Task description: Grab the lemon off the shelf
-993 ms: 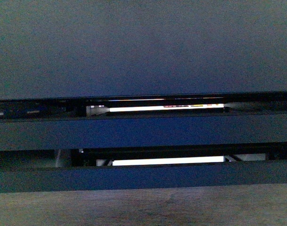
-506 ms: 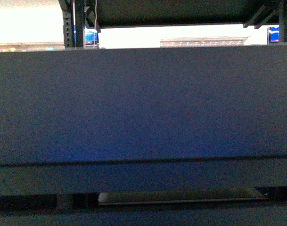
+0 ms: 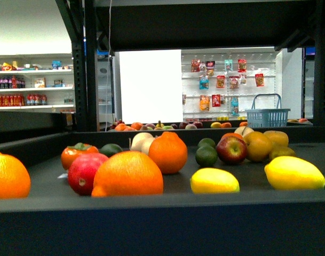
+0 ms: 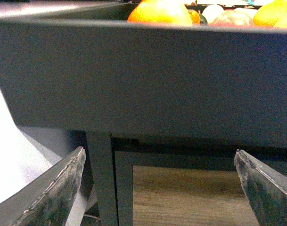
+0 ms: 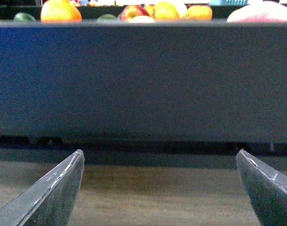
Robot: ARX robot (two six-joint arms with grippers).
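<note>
On the shelf's dark tier (image 3: 162,224) lie two yellow lemons, one near the front lip (image 3: 214,181) and a bigger one to its right (image 3: 294,173). Neither gripper shows in the front view. My left gripper (image 4: 159,151) is open and empty. It faces the tier's front wall (image 4: 143,80) from below the rim, and fruit tops peek over that rim. My right gripper (image 5: 159,151) is also open and empty. It sits level with the lower edge of the same wall (image 5: 143,80), above the brown wood-grain panel (image 5: 157,197).
Oranges (image 3: 127,174), a red apple (image 3: 83,172), another apple (image 3: 231,149), limes (image 3: 206,155) and more fruit crowd the tier around the lemons. A dark upper tier (image 3: 205,24) hangs overhead between black uprights (image 3: 90,64). A blue basket (image 3: 267,116) stands far behind.
The front view has risen from the rack's dark lower tiers and wood panel to the level of the fruit tier, so the lemons now show.
</note>
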